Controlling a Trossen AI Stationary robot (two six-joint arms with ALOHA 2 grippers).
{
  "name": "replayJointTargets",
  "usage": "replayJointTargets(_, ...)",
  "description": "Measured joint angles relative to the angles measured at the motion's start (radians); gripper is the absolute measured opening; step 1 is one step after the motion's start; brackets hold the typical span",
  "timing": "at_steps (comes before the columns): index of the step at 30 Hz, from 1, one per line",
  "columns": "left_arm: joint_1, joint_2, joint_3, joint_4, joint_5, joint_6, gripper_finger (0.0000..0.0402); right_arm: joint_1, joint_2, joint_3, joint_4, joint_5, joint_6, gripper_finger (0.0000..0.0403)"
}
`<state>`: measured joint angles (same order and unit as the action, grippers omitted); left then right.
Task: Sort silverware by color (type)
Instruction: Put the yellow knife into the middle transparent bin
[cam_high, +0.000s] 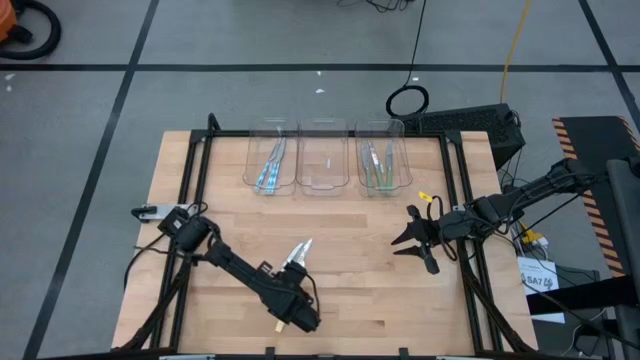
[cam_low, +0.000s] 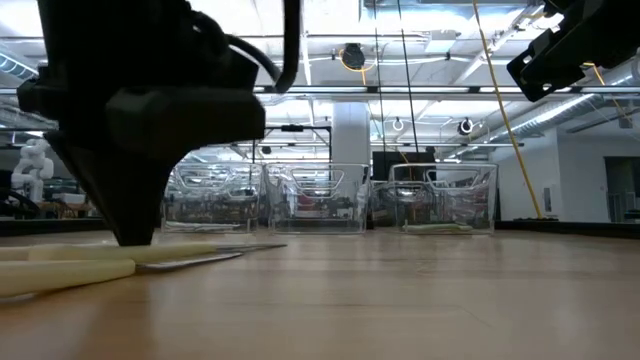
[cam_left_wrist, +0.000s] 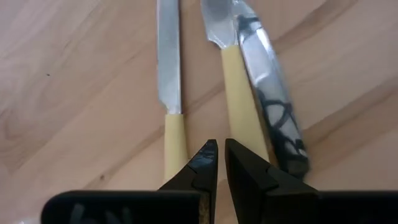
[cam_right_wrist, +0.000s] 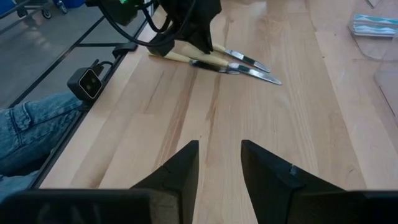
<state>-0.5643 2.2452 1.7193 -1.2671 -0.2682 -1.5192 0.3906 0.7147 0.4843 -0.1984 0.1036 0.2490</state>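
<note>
- Pale yellow silverware (cam_left_wrist: 233, 99) is lying flat on the wooden table (cam_high: 350, 270), handles pointing at my left gripper (cam_left_wrist: 220, 155), silvery heads pointing away toward the bins.
- Left fingers are down at the handle ends, nearly pinched together with just a sliver of gap, and nothing is actually caught between them; one handle runs on each side of the tips.
- Right gripper (cam_high: 414, 240) is hanging out well off to the side, fingers spread, empty.
- Blue-handled pieces (cam_high: 270, 165) sit in the left clear bin (cam_high: 270, 150), green ones (cam_high: 377, 165) in the right bin (cam_high: 385, 150).
</note>
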Motion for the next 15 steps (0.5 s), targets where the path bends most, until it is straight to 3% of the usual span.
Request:
replayJointTargets(9, 0.015, -0.002, 0.02, 0.02, -0.001, 0.005, 0.0042, 0.0, 0.0, 0.0, 0.0, 0.0, 0.0, 0.0116)
replayJointTargets(15, 0.012, -0.002, 0.021, 0.058, -0.092, 0.024, 0.0042, 0.0, 0.0, 0.0, 0.0, 0.0, -0.001, 0.0116)
